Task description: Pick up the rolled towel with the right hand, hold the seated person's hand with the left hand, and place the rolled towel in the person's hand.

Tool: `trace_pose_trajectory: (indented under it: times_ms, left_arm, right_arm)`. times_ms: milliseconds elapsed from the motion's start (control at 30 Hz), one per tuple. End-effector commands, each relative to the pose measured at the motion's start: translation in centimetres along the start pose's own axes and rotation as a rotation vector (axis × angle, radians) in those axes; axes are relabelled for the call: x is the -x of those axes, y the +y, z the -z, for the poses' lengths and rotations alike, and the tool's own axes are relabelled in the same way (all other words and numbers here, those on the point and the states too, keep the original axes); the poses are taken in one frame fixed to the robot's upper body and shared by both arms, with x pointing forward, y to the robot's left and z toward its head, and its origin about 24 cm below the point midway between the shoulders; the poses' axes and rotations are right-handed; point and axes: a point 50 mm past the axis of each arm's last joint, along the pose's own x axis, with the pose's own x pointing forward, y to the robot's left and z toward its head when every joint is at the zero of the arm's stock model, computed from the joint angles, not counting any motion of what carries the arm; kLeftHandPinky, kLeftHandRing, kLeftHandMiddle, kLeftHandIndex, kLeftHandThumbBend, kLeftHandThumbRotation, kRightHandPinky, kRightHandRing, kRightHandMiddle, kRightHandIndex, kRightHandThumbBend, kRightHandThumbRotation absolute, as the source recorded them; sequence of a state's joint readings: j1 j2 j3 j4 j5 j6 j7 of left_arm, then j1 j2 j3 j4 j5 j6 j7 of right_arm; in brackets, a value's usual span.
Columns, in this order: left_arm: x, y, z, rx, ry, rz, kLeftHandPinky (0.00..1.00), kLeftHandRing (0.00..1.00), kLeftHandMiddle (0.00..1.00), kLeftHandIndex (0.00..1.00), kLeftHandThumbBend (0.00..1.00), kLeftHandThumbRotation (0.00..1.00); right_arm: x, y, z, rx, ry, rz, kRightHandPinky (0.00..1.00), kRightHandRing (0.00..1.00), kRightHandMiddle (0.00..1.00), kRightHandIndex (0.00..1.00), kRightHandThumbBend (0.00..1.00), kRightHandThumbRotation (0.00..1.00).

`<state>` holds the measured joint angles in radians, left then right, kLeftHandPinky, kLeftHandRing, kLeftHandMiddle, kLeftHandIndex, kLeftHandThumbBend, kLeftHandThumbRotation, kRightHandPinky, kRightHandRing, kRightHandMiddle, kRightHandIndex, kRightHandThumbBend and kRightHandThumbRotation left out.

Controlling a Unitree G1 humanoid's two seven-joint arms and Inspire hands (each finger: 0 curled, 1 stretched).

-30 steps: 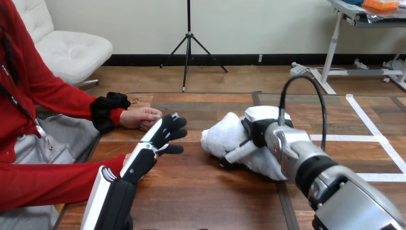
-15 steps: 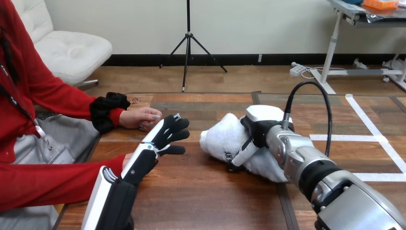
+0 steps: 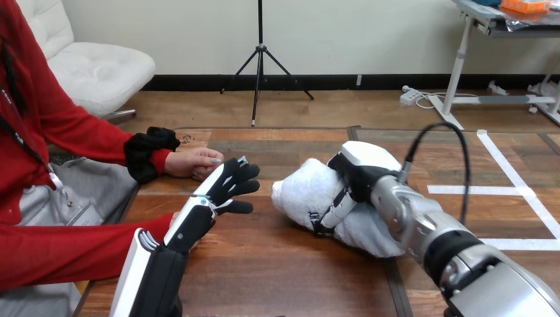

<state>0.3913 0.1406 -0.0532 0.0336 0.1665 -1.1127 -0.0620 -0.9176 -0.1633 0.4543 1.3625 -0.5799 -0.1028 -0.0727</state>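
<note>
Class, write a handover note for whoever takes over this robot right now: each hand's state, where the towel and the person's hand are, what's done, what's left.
Right hand: curled round the rolled towel, low at the middle of the table.
Left hand: open, fingers straight, beside the person's farther hand, not holding it.
Done: towel gripped.
To do: lift it, hold the person's hand, place the towel in it.

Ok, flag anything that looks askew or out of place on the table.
Only the rolled towel: under the right hand curled round it, its near end splays loose on the wooden table. Nothing else stands out.
</note>
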Motion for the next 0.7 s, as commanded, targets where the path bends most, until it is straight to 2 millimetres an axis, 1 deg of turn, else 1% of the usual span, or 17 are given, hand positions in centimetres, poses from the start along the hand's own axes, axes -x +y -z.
trace_pose_trajectory:
  times_ms: [0, 233, 333, 500, 667]
  left_arm:
    - [-1.3, 0.5, -0.4, -0.005, -0.062, -0.018, 0.73, 0.82, 0.86, 0.90, 1.00, 0.55]
    - [-1.3, 0.7, -0.4, -0.007, -0.065, -0.018, 0.72, 0.82, 0.86, 0.90, 1.00, 0.54]
    - [-1.3, 0.8, -0.4, -0.030, -0.065, -0.020, 0.72, 0.82, 0.86, 0.90, 1.00, 0.54]
    - [-1.3, 0.9, -0.4, -0.015, -0.061, -0.006, 0.73, 0.83, 0.87, 0.90, 1.00, 0.54]
    - [-1.3, 1.0, -0.4, -0.009, -0.059, -0.003, 0.74, 0.83, 0.87, 0.90, 1.00, 0.53]
  right_arm:
    - [0.0, -2.1, 0.0, -0.093, -0.048, 0.103, 0.41, 0.44, 0.46, 0.41, 0.88, 0.00]
    - [0.2, -2.5, 0.3, -0.178, -0.073, 0.147, 0.38, 0.41, 0.43, 0.40, 0.91, 0.00]
    - [0.3, -2.7, 0.6, -0.233, -0.084, 0.157, 0.37, 0.40, 0.43, 0.40, 0.90, 0.00]
    - [0.5, -2.9, 0.8, -0.298, -0.096, 0.170, 0.35, 0.38, 0.42, 0.41, 0.88, 0.00]
    - [0.7, -3.2, 1.2, -0.332, -0.133, 0.199, 0.35, 0.38, 0.43, 0.42, 0.88, 0.00]
